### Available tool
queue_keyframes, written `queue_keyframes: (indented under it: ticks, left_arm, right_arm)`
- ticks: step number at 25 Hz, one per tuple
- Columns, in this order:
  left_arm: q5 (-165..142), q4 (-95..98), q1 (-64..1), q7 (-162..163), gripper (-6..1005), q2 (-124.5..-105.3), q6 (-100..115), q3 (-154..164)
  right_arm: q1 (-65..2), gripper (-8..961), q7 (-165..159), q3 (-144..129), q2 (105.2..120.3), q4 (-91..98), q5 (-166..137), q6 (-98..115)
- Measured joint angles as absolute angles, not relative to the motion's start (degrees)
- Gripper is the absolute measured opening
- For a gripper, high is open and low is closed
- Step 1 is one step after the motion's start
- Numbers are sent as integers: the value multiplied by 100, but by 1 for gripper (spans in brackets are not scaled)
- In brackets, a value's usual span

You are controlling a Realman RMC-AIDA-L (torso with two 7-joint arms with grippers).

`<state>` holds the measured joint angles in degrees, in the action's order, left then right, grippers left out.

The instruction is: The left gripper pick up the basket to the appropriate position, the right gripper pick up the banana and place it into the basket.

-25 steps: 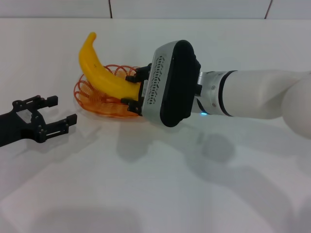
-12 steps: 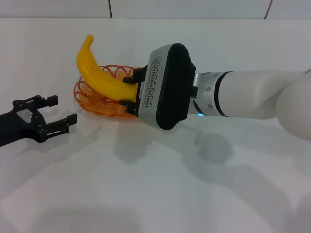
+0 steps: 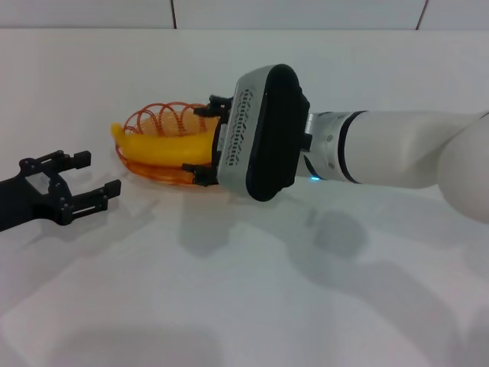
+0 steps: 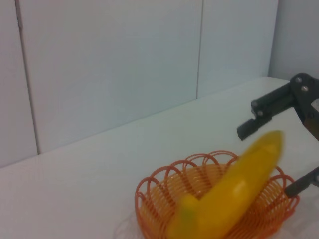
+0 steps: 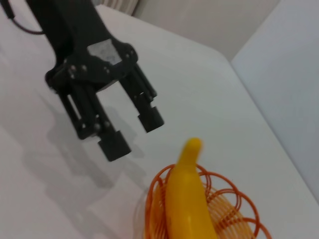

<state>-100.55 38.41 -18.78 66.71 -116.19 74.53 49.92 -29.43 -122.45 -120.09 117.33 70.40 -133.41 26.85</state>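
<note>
Yellow banana [image 3: 163, 146] lies across the orange basket [image 3: 145, 122], left of frame centre on the white desk [image 3: 229, 290]; the right end effector [image 3: 205, 141] straddles its end, fingers spread. At far left the left end effector [image 3: 85, 177] hovers released.

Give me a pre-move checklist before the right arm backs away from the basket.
1. banana lying in the basket: ok, flat across it, tip overhanging the rim.
2. right gripper released: ok, fingers spread either side of the banana's end.
3. Fingers clear of the wire rim: cannot tell, lower finger overlaps the rim in the head view.
4. left gripper out of the way: ok, open above the table, apart from the basket.
5. Basket flat on the table: ok.
</note>
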Motion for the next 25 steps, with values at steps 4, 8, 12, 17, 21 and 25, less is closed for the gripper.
queue_keyframes:
  ticks: [4, 8, 12, 17, 21, 25]
  left_arm:
    - [-10054, 3841, -1861, 6671, 770, -11619, 7453, 4992]
    - [-10054, 3841, -1824, 6661, 770, -11619, 7453, 4963]
    - [-10028, 3841, -1822, 6621, 770, -11623, 7453, 4962]
    - [-10012, 3841, -1816, 6618, 770, -11625, 7453, 4944]
    - [-10010, 3841, -1817, 6618, 770, -11628, 7454, 4945]
    - [-10003, 3841, -1819, 6617, 770, -11628, 7453, 4941]
  right_arm:
    - [-2623, 768, -12214, -11973, 11720, 7499, -13342, 2657]
    - [-2256, 880, -12042, -11820, 11698, 8095, -13333, 3038]
    - [-2162, 875, -12005, -11567, 11693, 8286, -13190, 3525]
    - [-1989, 869, -11134, -10981, 11687, 8253, -12158, 4180]
    - [-1919, 865, -10232, -10289, 11688, 7949, -11133, 4877]
    - [-1937, 865, -9756, -9652, 11688, 7494, -10542, 5398]
